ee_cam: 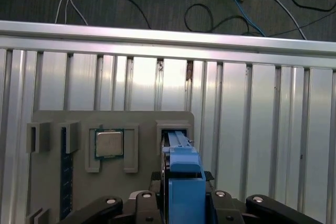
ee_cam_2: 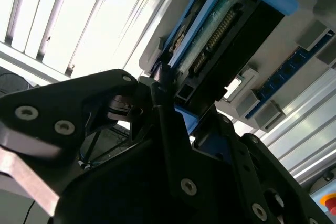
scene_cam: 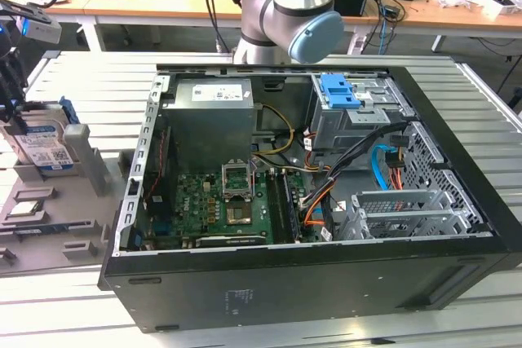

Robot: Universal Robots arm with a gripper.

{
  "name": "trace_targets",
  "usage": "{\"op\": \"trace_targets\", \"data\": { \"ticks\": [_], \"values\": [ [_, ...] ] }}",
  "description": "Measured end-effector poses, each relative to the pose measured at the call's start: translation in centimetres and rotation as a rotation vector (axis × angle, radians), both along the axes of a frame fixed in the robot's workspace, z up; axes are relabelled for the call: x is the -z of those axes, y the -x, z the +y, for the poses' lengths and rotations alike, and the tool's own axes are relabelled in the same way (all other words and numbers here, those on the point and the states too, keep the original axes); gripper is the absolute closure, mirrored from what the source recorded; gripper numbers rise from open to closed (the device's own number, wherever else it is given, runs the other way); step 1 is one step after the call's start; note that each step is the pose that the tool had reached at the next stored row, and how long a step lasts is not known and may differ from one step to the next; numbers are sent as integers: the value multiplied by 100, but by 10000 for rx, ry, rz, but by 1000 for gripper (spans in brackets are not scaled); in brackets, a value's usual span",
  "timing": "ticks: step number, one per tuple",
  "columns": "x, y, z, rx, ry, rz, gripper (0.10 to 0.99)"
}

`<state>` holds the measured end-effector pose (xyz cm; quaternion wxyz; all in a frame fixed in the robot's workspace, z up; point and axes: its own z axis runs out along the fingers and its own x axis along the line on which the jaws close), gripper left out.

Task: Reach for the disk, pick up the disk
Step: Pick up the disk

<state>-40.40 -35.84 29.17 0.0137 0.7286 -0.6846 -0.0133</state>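
Disk (scene_cam: 42, 149) stands on edge in a slot of a grey holder tray (scene_cam: 85, 170) at the exterior view's left, well apart from the open computer case (scene_cam: 326, 287) that lies on the slatted metal table (scene_cam: 90, 79). Its broad face carries a white-and-blue label with barcodes, and a blue plastic rail runs along its edge. In the first wrist view that blue rail (ee_cam: 185, 182) rises from the tray's slot; a square processor chip (ee_cam: 109, 143) sits in a neighbouring pocket and a dark memory stick (ee_cam: 65, 174) lies in a groove beyond it. In the second wrist view the disk's other face (ee_cam_2: 220, 30) shows a green circuit board with a row of connector pins, framed by blue plastic and the dark drive body. The black gripper (scene_cam: 11, 91) hangs directly over the disk's upper edge, its linkage reaching down on either side of the blue rail; whether it has clamped the drive or merely straddles it cannot be told. The disk remains seated in the tray.
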Motion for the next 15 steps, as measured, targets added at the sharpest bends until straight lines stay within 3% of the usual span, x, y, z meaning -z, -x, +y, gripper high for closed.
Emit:
{"op": "trace_targets", "data": {
  "ticks": [15],
  "values": [
    [0,0,0,0,-3,-4,718]
  ]
}}
